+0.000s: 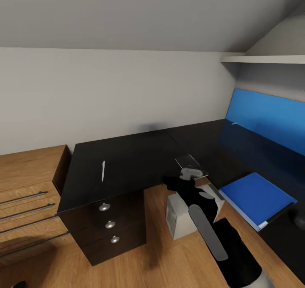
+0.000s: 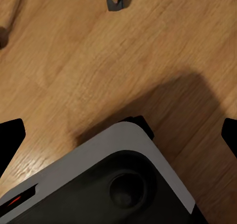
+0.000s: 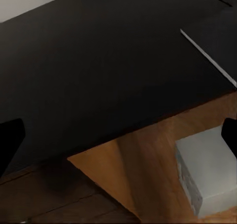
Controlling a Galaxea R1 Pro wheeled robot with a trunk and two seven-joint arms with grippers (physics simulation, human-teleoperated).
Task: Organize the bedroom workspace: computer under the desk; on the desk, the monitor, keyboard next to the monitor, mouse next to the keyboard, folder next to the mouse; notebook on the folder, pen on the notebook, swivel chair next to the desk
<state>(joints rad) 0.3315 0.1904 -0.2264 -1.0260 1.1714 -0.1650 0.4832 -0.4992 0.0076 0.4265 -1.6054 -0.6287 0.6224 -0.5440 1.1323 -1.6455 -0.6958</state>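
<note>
While over the desk (image 1: 127, 161) | right pincer (image 3: 118, 130) gapes wide; grips nothing

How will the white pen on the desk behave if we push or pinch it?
The pen is a slim stick lying flat on the glossy desk, so a sideways nudge would probably roll or skid it. Likely very light and stiff; its low profile may make pinching awkward.

Glossy black bench (image 1: 127, 161) with silver knobs (image 1: 110, 224) on its drawers; a white pen (image 1: 103, 170) on it; bright blue folder (image 1: 256, 197); black notebook (image 1: 189, 162) with a white edge; light grey computer (image 1: 180, 220); warm wood floor (image 1: 169, 262); light-wood dresser (image 1: 29, 173); blue wall panel (image 1: 271, 116)
</note>
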